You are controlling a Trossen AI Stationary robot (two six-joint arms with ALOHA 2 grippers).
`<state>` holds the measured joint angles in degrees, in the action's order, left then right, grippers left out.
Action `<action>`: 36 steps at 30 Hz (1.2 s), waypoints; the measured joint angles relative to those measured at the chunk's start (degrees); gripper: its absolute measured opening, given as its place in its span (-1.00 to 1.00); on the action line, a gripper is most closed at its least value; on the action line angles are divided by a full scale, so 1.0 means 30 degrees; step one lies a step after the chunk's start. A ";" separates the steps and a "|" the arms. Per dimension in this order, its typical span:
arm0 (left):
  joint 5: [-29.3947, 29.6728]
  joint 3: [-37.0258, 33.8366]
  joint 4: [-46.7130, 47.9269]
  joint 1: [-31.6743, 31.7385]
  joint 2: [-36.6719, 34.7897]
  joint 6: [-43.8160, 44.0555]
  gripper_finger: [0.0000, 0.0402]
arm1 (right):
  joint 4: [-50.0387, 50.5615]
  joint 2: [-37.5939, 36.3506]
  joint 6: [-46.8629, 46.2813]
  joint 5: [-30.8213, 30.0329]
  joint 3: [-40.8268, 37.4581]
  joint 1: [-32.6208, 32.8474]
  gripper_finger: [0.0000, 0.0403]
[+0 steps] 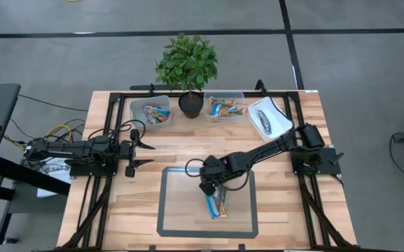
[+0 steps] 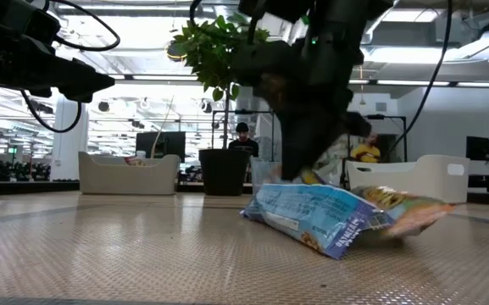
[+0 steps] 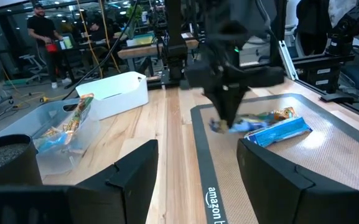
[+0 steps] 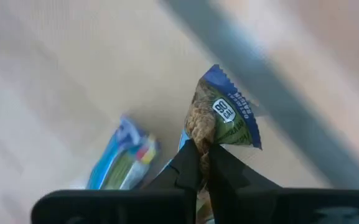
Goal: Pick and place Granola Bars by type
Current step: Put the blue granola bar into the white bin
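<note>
Right gripper (image 1: 214,197) pinches a granola bar (image 4: 224,118) over the mat (image 1: 180,217); one clear tub and one opaque tub hold bars; left gripper (image 1: 143,154) spread.

Bright, even overhead light; ceiling strips glare in the low view. The right end effector (image 2: 312,165) smears dark with blur. The right wrist view's background is soft.

Pale striped wood tabletop (image 1: 117,210) with beige, dark-bordered mat (image 1: 187,210) at lower centre. Blue-and-white bar (image 2: 312,222) beside tan one (image 2: 413,212). Tan-green, blue-edged bar (image 4: 224,118) pinched in black right end effector (image 4: 203,163). Green plant (image 1: 187,61) in black pot, upper centre.
</note>
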<state>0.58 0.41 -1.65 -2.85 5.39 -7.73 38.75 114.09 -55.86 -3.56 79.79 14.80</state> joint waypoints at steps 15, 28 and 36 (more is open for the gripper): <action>0.0007 0.0000 0.0007 0.0000 0.0000 0.0000 0.06 | 0.9915 -0.5991 0.0716 -1.2298 0.0029 -0.2022 -0.99; 0.0012 0.0004 0.0003 0.0000 -0.0003 0.0000 0.06 | 1.6597 -0.9108 0.1739 -1.4438 -0.2627 -0.6992 -0.98; 0.0015 0.0002 0.0000 0.0000 0.0000 0.0000 0.06 | 1.2942 -1.0183 0.5854 -1.4222 -0.6615 -1.0362 -0.96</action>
<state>0.62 0.41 -1.65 -2.85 5.39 -7.73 77.58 83.54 -38.30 -46.22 59.94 -16.29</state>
